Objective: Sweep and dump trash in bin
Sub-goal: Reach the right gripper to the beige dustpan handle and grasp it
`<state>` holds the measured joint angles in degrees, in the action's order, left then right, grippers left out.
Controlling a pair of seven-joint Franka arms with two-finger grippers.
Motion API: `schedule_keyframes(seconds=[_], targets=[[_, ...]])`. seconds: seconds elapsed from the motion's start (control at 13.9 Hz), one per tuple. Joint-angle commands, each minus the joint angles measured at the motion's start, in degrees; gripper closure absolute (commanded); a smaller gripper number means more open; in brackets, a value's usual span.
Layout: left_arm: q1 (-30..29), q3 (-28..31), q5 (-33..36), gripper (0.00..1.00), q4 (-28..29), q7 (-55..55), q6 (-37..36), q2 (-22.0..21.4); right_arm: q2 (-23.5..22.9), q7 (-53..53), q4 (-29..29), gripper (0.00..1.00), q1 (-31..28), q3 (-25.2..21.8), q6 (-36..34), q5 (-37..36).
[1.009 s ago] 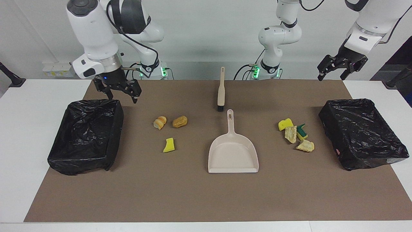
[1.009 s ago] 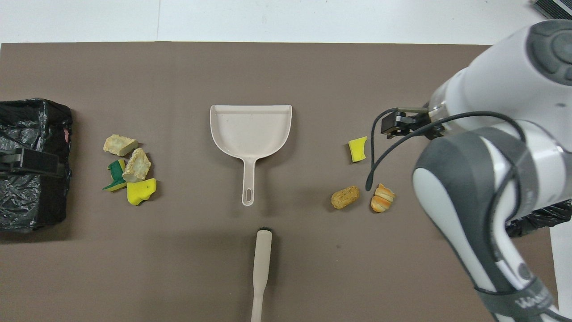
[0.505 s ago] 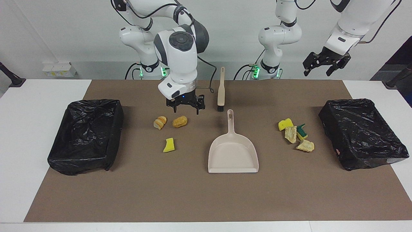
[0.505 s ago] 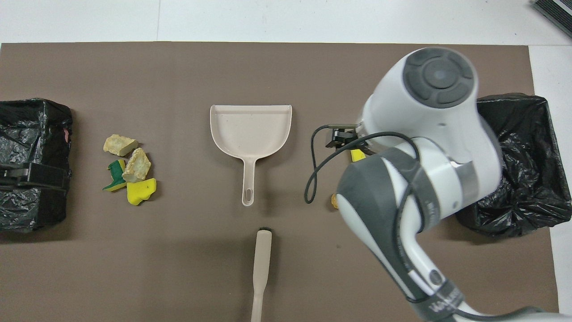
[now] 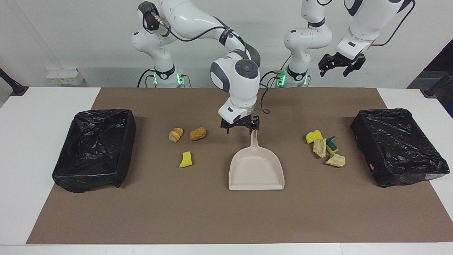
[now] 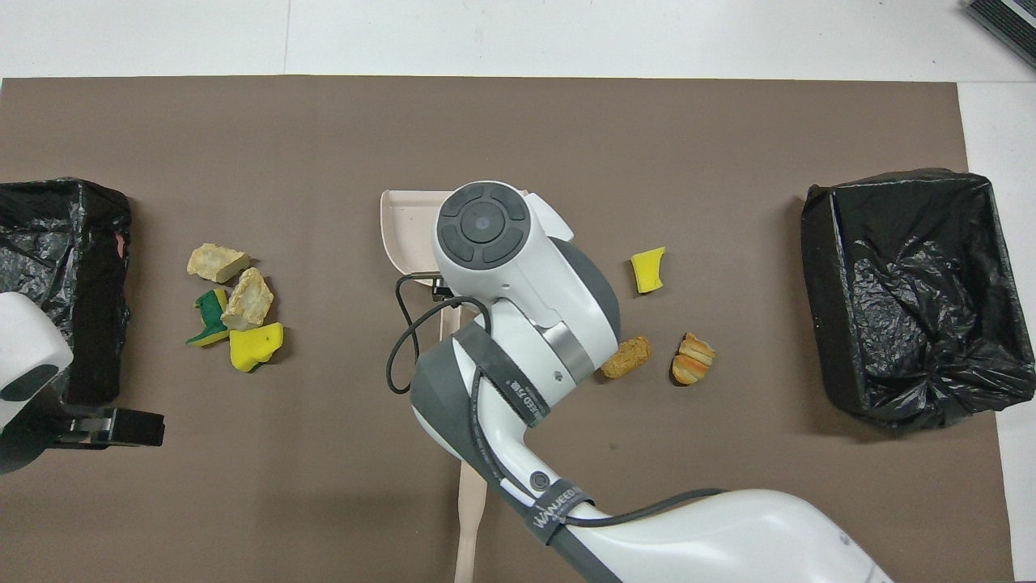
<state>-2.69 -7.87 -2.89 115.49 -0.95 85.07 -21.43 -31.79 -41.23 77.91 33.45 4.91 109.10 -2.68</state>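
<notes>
- The brush (image 6: 471,518) lies nearest the robots, at the middle of the bench's robot-side edge; only its beige handle shows in the overhead view, the rest hidden under the right arm.
- The left pincer (image 5: 339,66) hangs high over the robot-side edge of the brown mat (image 5: 212,219), toward the left arm's end, fingers spread and carrying nothing.
- The right pincer (image 5: 240,128) reaches to the middle of the bench and hangs over the end of the dustpan's handle, fingers spread; whether they touch the handle I cannot tell.
- Two tan-orange bread-like lumps (image 5: 193,134) lie side by side on the mat, toward the right arm's end from the handle.
- The beige dustpan (image 5: 256,171) lies flat in the middle of the mat, handle toward the robots, open mouth away from them.
- A yellow sponge piece (image 5: 185,159) lies alone, farther from the robots than the two lumps.
- A cluster of four scraps (image 5: 325,148) lies toward the left arm's end: a yellow sponge piece, a green-sided one and two pale lumps, touching or nearly so.
- One black-lined bin (image 5: 95,148) stands at the right arm's end of the mat, its outer side over the mat's edge.
- The other black-lined bin (image 5: 398,145) stands at the left arm's end, just beside the cluster.
</notes>
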Motion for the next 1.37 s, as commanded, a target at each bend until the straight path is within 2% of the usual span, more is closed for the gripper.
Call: schedule_keyframes(seconds=[0.0,0.36,0.5,0.79,1.01,1.23,1.3], targets=[[0.93,0.75,0.34,0.0,1.84,0.16,1.32,-1.5,-4.59,-1.48,-3.64,0.07,2.39,-0.42,1.72,-1.44],[0.84,0.84,0.34,0.0,1.84,0.16,1.32,-1.42,-5.57,-2.19,-2.33,0.31,4.77,0.02,4.8,-2.76],[0.84,0.84,0.34,0.0,1.84,0.16,1.23,-1.51,-5.39,-2.19,-2.15,0.49,4.78,-0.07,4.8,-2.85],[0.93,0.84,0.34,0.0,1.84,0.16,1.23,-1.51,-5.39,-2.28,-2.06,1.0,4.34,0.02,5.5,-2.68],[1.63,0.75,0.34,0.0,2.89,0.16,1.32,-2.12,-4.43,-0.8,-2.06,1.0,3.55,-0.33,5.24,-2.85],[5.05,0.66,0.34,0.0,5.43,0.42,2.11,-3.26,-0.39,12.18,0.12,1.0,-0.31,-0.33,4.8,-2.68],[8.02,0.75,0.34,0.0,7.79,-0.01,3.77,-4.48,0.58,16.75,1.35,1.0,-1.1,-0.33,4.89,-2.33]])
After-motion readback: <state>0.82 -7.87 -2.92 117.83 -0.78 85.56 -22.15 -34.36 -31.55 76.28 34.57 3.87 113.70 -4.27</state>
